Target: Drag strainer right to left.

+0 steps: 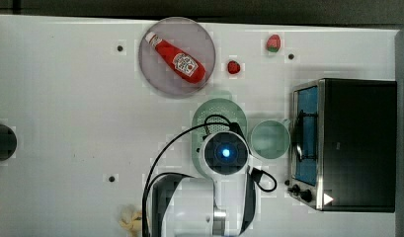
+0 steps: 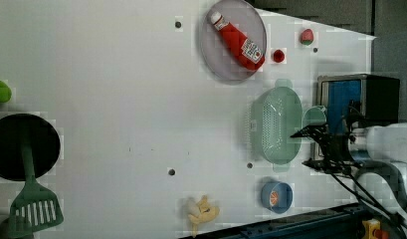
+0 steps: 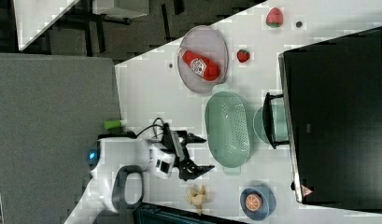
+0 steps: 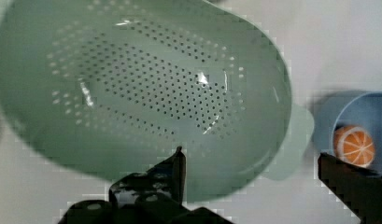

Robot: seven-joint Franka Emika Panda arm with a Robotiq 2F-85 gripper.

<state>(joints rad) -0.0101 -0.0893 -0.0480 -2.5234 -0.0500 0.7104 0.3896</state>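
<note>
Just left of the cup point(image 1: 269, 139) in the top view, the strainer point(image 1: 215, 112) sits undragged while my gripper point(image 3: 198, 154) hovers above it, fingers apart and empty, with the whole pull left and the ketchup plate point(image 1: 152, 69) near the path.

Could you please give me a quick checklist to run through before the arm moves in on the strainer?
1. Tool open: ok, fingers spread wide.
2. Tool empty: ok, nothing between the fingers.
3. Strainer upright on the table: ok, basin facing up.
4. Contact with the strainer: not ok yet; the tool hangs apart from its rim in the right view.
5. Drag path to the top view's left: ok, bare table there; the plate with the ketchup bottle sits off the line.
6. Cup touching the strainer: cannot tell.
</note>
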